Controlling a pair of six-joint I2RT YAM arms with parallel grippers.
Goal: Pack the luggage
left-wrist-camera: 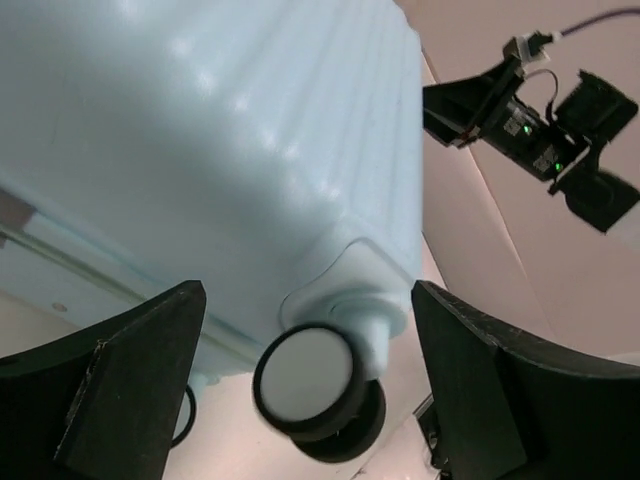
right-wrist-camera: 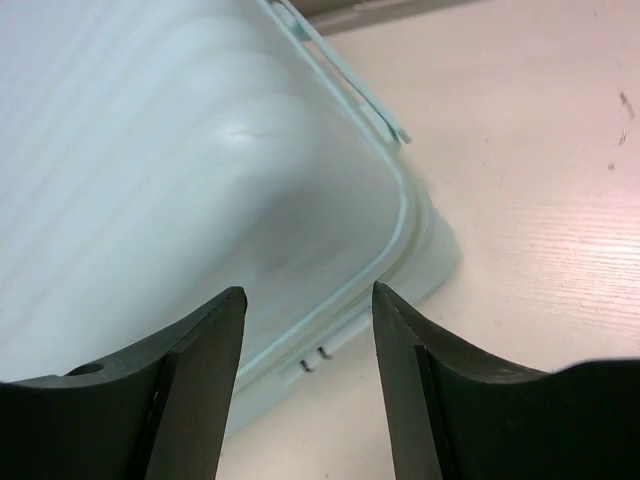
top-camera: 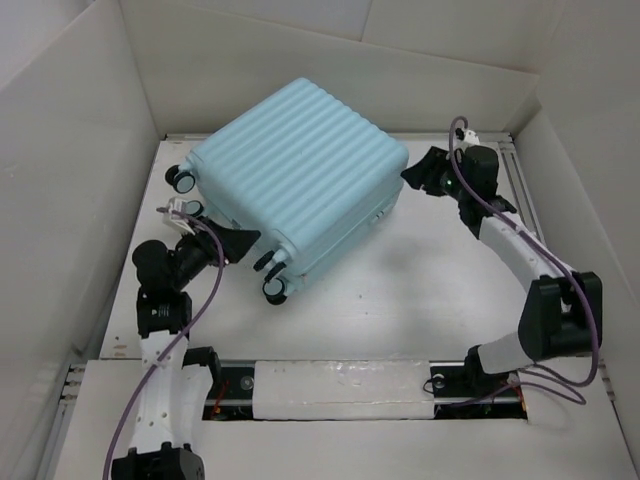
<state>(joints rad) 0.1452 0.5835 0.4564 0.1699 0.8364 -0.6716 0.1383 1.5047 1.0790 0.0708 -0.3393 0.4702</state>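
The luggage is a pale aqua ribbed hard-shell suitcase lying flat and closed at the back of the table, with black-and-white caster wheels toward the front left. My left gripper is open at its front-left side, near the casters. In the left wrist view a caster sits between the open fingers, untouched. My right gripper is open beside the suitcase's right corner. In the right wrist view the shell corner lies just beyond the open fingers.
White walls enclose the table on the left, back and right. A white rail runs along the near edge between the arm bases. Bare tabletop lies in front of the suitcase.
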